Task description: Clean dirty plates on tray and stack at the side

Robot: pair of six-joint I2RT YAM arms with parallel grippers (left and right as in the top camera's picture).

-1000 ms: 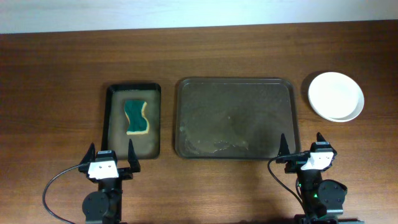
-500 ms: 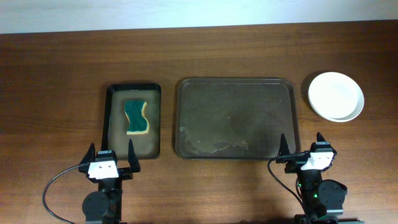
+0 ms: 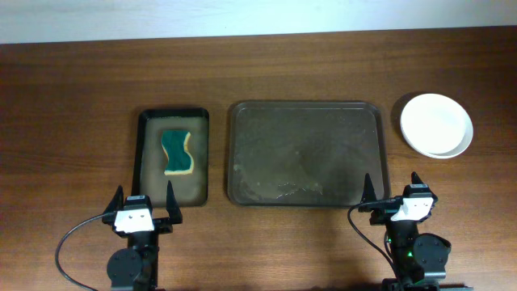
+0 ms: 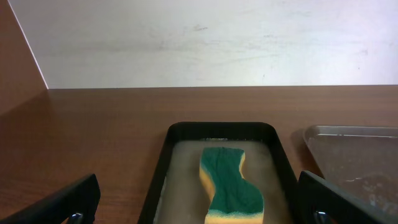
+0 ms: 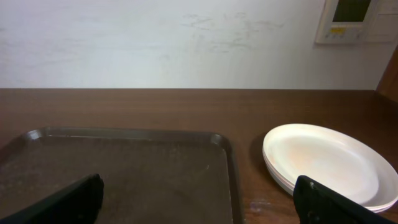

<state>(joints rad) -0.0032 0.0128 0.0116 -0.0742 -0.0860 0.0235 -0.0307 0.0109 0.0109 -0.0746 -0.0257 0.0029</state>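
Note:
The white plates (image 3: 437, 124) sit in one stack on the table right of the dark brown tray (image 3: 305, 153); the stack also shows in the right wrist view (image 5: 329, 163). The tray holds no plates, only faint smears, and shows in the right wrist view (image 5: 124, 174). My left gripper (image 3: 144, 204) is open and empty near the table's front edge, just in front of the black tray. My right gripper (image 3: 393, 191) is open and empty at the tray's front right corner. In the wrist views the left fingers (image 4: 199, 202) and right fingers (image 5: 199, 199) stand wide apart.
A smaller black tray (image 3: 173, 156) left of the brown tray holds a green and yellow sponge (image 3: 177, 152), also in the left wrist view (image 4: 229, 186). A pale wall stands behind the table's far edge.

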